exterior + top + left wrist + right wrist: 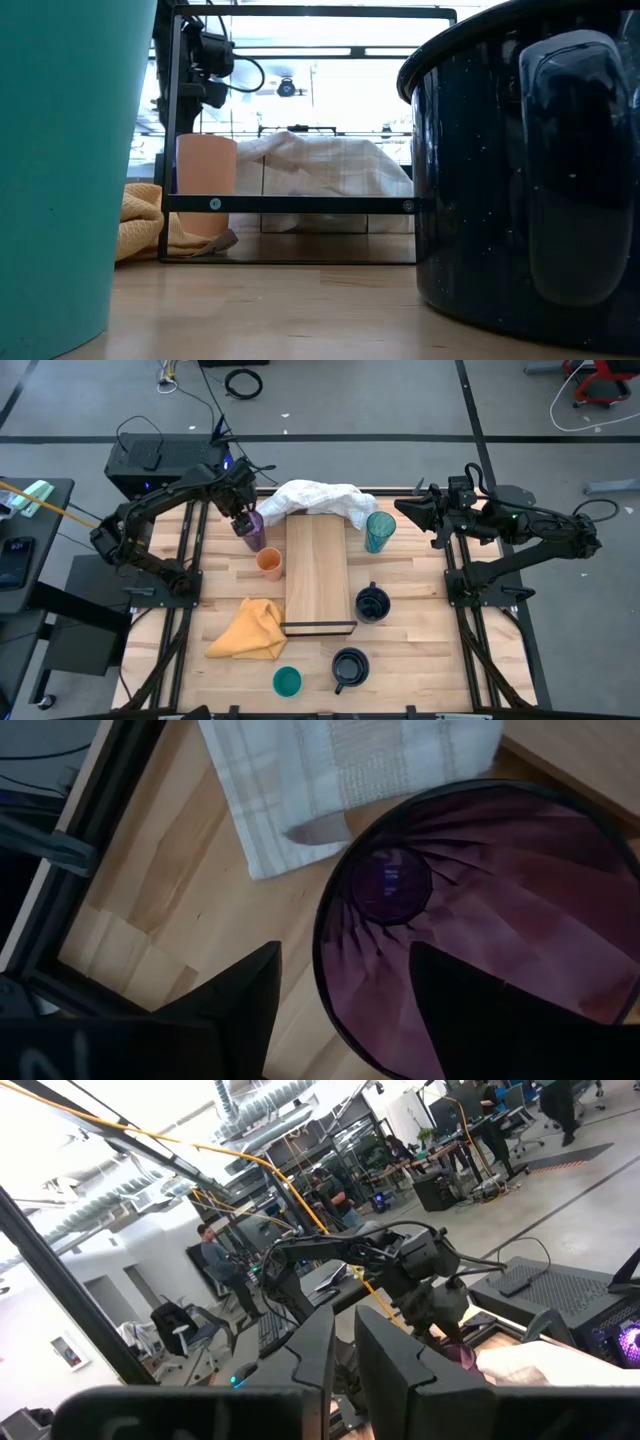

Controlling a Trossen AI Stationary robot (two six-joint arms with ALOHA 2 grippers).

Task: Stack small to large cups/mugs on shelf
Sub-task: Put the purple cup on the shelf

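The purple tumbler (254,534) stands upright on the table just left of the shelf (318,565), beside the white cloth (315,500). My left gripper (345,948) hangs open right above it, pointing down. One finger is over the tumbler's inside (480,910) and the other is outside the rim. An orange cup (269,563) stands near it. A teal tumbler (379,531) stands right of the shelf. Two navy mugs (371,603) (349,668) and a short teal cup (287,681) stand toward the near edge. My right gripper (410,510) waits raised at the far right, shut.
A crumpled yellow cloth (248,630) lies left of the shelf's dark-rimmed near end (319,627). The white cloth covers the shelf's far end. Black frame rails (190,560) run along both table sides. Bare wood shows on the shelf's middle and at the near right.
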